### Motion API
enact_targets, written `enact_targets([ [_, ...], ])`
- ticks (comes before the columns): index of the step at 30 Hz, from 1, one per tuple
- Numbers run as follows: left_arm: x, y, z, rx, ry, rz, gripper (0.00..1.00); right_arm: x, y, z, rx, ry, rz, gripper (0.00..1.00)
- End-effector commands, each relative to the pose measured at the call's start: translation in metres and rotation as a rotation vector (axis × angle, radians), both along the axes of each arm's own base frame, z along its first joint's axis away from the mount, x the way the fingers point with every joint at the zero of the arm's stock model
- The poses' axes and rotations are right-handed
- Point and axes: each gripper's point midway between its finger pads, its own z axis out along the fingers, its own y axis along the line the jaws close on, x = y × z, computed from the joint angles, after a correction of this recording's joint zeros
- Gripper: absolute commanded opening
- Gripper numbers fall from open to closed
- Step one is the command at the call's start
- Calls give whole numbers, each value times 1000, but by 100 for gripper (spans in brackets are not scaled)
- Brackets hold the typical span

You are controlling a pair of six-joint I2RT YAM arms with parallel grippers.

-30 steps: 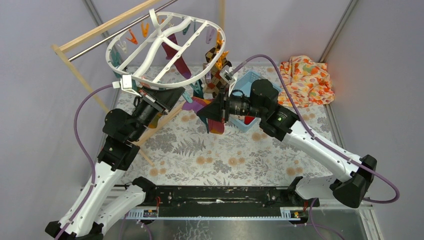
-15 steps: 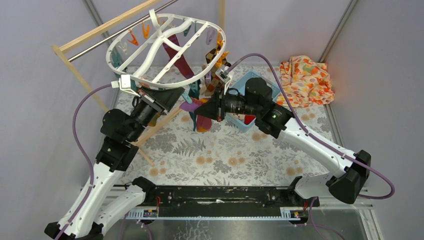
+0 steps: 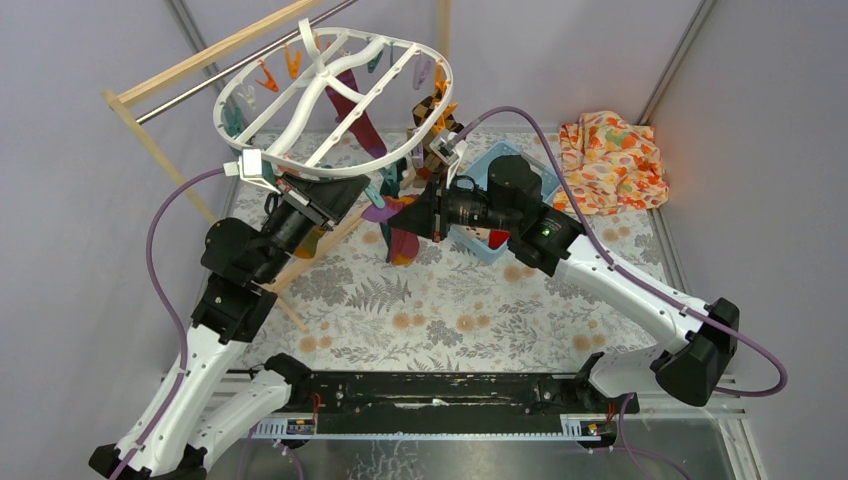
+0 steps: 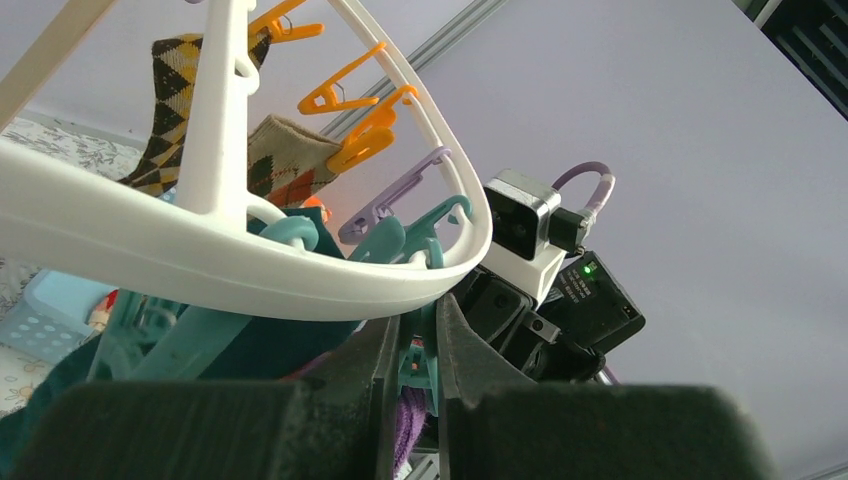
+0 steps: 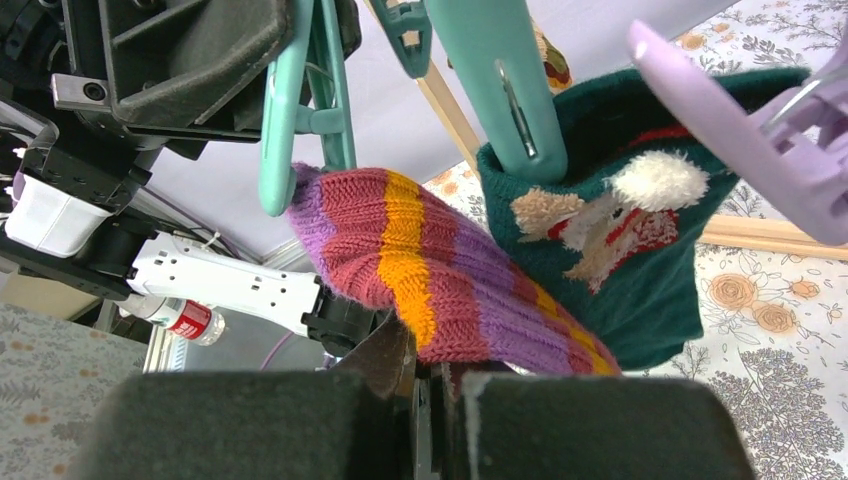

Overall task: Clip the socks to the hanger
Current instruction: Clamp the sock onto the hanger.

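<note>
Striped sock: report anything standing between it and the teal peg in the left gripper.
Nothing visible does. The striped sock in the right gripper has its end at the lower tips of the teal peg held by the left gripper. The clipped green sock hangs beside it, not between.

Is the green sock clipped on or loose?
Clipped: in the right wrist view a teal peg bites the green sock at its cuff and it hangs below.
</note>
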Motion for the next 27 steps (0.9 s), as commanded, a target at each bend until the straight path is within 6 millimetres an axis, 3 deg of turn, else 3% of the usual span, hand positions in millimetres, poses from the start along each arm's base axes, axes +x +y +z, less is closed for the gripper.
enact_targets([
  [1,-17,-1,20,-28,-46,-51,0,2,2,31,64,-71,-14,0],
  [16,-10,-1,2,15,-26,-29,3,-16,-14,57,130,-103,5,0],
  [27,-13,4,14,-23,-23,-13,0,-18,-29,49,112,-107,-49,0],
])
